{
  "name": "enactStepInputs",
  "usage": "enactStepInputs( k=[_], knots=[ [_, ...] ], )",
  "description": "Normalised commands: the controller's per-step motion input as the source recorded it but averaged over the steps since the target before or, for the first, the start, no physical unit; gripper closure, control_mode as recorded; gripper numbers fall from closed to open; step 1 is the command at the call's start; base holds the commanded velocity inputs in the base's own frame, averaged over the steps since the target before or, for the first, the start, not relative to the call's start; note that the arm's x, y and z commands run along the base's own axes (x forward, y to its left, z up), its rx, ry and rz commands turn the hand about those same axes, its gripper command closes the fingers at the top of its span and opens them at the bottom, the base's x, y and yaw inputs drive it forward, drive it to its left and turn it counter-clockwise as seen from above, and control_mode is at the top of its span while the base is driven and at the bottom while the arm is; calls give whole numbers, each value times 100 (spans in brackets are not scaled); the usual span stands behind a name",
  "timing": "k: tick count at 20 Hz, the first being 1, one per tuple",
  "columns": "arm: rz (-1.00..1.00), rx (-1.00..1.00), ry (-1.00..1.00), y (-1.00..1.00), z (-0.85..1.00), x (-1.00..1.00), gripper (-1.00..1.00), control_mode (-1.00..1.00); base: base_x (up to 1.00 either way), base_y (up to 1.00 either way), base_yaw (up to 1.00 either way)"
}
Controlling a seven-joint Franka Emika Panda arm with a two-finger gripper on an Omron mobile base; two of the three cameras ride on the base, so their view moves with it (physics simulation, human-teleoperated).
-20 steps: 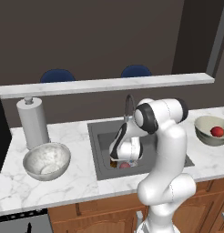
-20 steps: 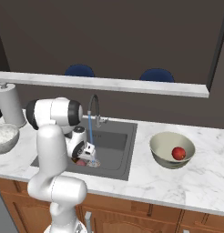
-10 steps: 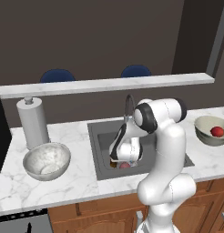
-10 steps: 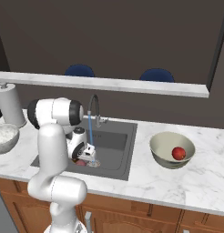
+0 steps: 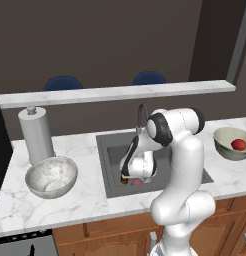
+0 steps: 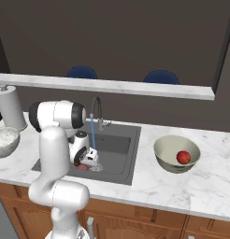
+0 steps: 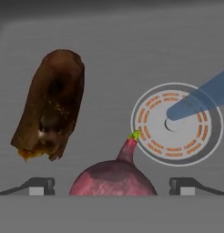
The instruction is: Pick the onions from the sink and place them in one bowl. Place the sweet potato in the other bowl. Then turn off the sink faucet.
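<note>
In the hand view my gripper point(image 7: 113, 185) is open, one fingertip on either side of the dull pinkish-red onion point(image 7: 114, 176) on the floor of the sink point(image 7: 109, 54). The brown sweet potato point(image 7: 52, 104) lies just left of it. My gripper point(image 5: 136, 176) hangs low in the sink point(image 5: 111, 152), over that onion point(image 5: 138, 182). The bright red apple point(image 6: 183, 157) rests in the olive-beige bowl point(image 6: 164, 144) on the right counter. The silvery grey bowl point(image 5: 51, 176) stands to the left of the sink. The faucet point(image 6: 96, 108) is running a blue stream point(image 6: 93, 133).
The water lands on the round drain point(image 7: 176, 124) to the right of the onion. A paper towel roll point(image 5: 36, 134) stands behind the grey bowl. A raised ledge point(image 5: 115, 93) runs along the back of the counter.
</note>
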Motion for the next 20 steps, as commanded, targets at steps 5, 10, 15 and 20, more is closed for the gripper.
enactStepInputs(
  k=[5,10,15,20],
  knots=[
    [0,0,0,0,0,0,-100,-100,0,0,0],
    [0,0,0,0,0,-4,-100,-100,0,0,0],
    [0,0,0,-1,0,-13,-100,-100,0,0,0],
    [0,0,0,-2,0,-8,-100,-100,0,0,0]
  ],
)
